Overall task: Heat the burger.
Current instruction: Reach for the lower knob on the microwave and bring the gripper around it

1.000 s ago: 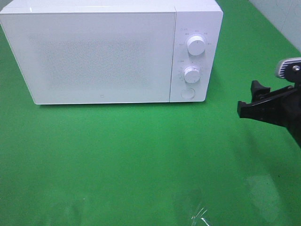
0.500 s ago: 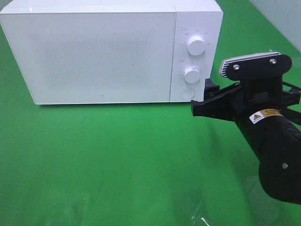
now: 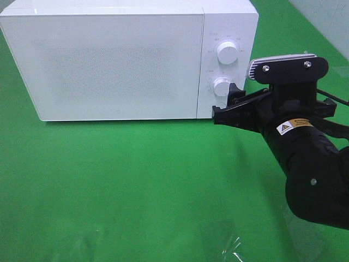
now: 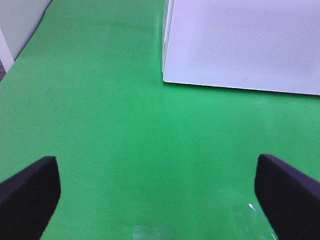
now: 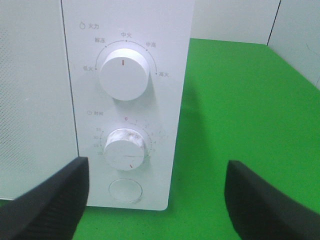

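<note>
Although the burger is the thing to be heated, no view shows it, so its place cannot be told. The microwave (image 3: 117,60) is a white, boxy, smooth-sided oven. Its door is shut, and nothing can be seen through the door's frosted, finely dotted panel. It stands on a flat green cloth (image 3: 136,180) with a slight sheen.

The right gripper (image 3: 224,103) sits close in front of the control strip with its jaws spread wide and nothing between them. Its fingers (image 5: 45,205) are matte black with a fine ribbed grain. Whether a tip touches the panel cannot be told.

On the strip, the upper knob (image 5: 124,76) is a smooth white disc with a thin red line pointing up. The lower knob (image 5: 126,148) has a smooth, white face. Below it is a flat round button (image 5: 125,191), nearly flush with the panel.

The left gripper (image 4: 159,197) hovers over bare cloth near the oven's front corner on the door side. Its dark, blunt fingers (image 4: 27,195) are parted wide and empty.
</note>
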Robot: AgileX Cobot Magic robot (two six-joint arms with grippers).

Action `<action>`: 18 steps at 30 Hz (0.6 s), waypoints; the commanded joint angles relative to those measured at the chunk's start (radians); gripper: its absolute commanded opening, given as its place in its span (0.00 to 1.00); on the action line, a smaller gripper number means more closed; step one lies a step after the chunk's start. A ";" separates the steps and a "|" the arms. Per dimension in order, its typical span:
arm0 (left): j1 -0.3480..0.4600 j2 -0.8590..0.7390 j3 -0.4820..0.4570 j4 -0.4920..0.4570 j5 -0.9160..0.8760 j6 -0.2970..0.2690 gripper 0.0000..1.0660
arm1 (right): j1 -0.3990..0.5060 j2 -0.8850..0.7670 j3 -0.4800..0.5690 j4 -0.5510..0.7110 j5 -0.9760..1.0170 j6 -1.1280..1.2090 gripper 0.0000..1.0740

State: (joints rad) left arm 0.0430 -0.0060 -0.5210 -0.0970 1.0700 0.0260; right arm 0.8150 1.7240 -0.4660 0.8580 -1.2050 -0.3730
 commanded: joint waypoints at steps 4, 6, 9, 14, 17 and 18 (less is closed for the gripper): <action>0.002 -0.022 0.003 -0.002 -0.001 -0.002 0.92 | -0.004 0.039 -0.009 -0.015 -0.075 0.011 0.70; 0.002 -0.022 0.003 -0.002 -0.001 -0.002 0.92 | -0.004 0.071 -0.017 -0.025 -0.099 0.017 0.70; 0.002 -0.022 0.003 -0.002 -0.001 -0.002 0.92 | -0.004 0.108 -0.047 -0.028 -0.096 0.031 0.70; 0.002 -0.022 0.003 -0.002 -0.001 -0.002 0.92 | -0.009 0.165 -0.106 -0.051 -0.095 0.057 0.70; 0.002 -0.022 0.003 -0.002 -0.001 -0.002 0.92 | -0.029 0.189 -0.134 -0.090 -0.085 0.057 0.70; 0.002 -0.022 0.003 -0.002 -0.001 -0.002 0.92 | -0.029 0.189 -0.134 -0.090 -0.085 0.057 0.70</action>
State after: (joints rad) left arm 0.0430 -0.0060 -0.5210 -0.0970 1.0700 0.0260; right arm 0.7900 1.9110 -0.5930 0.7890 -1.2150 -0.3200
